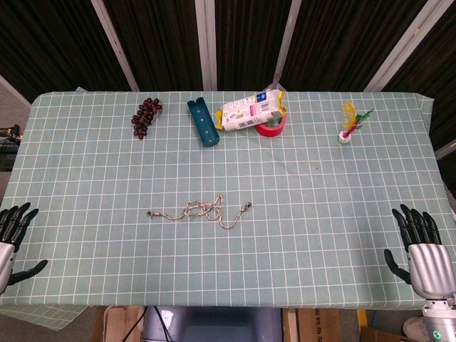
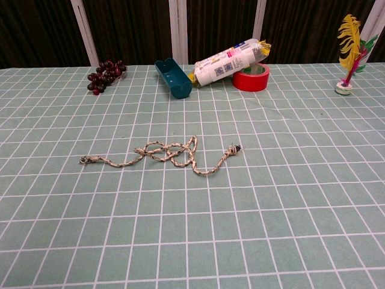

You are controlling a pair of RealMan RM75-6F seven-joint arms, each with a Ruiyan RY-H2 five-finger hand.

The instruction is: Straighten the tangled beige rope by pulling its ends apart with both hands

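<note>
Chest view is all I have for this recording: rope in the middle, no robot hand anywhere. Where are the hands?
Observer: In the head view, the left robot hand hovers above the near left table edge, holding nothing.
Operator: And the right one?
Observer: The right robot hand hovers above the near right edge, fingers spread, also holding nothing.
Operator: Is either touching the rope?
Observer: No. The rope lies tangled mid-table, well apart from both hands.

Beige rope (image 1: 201,211) (image 2: 163,154) lying loose mid-table, looped and tangled at centre, both ends free on cloth.
</note>
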